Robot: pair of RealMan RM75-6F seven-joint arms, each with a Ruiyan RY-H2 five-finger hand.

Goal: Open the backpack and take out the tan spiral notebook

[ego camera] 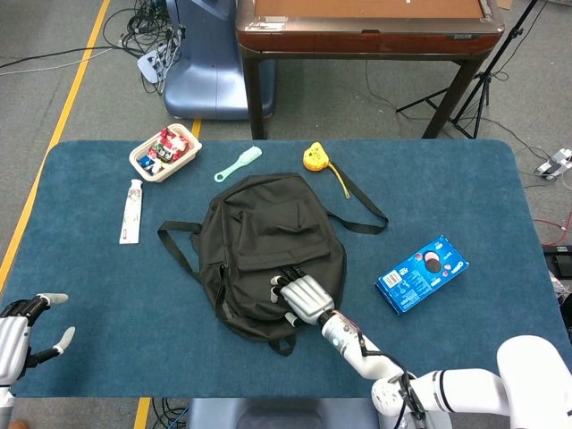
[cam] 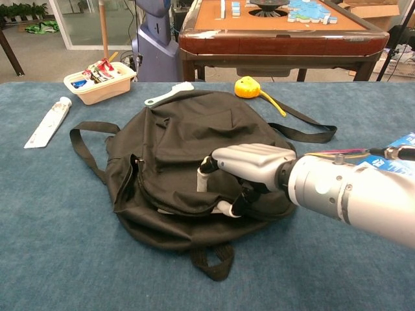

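From the head view, a black backpack [ego camera: 268, 255] lies mid-table, right hand [ego camera: 302, 297] closing on the edge of its open front flap, left hand [ego camera: 22, 331] spread and empty; from the chest, soft limp fabric (notebook unseen), best taken at the side zipper [cam: 134, 175].

This is a robotics lab or test room rather than a home. The work surface is a table covered in blue felt [ego camera: 465, 179], set out with unrelated everyday props. Around it lies a bare grey floor marked with yellow tape [ego camera: 70, 94], and loose cables run to a power strip [ego camera: 148, 63]. The blue-grey base of another machine [ego camera: 207, 63] stands behind the table, beside a wooden game table [cam: 285, 29] with tiles on its orange top. A black tripod [ego camera: 487, 76] stands at the right. The chest view shows glass doors [cam: 81, 23] and potted plants [cam: 23, 11] at the back.
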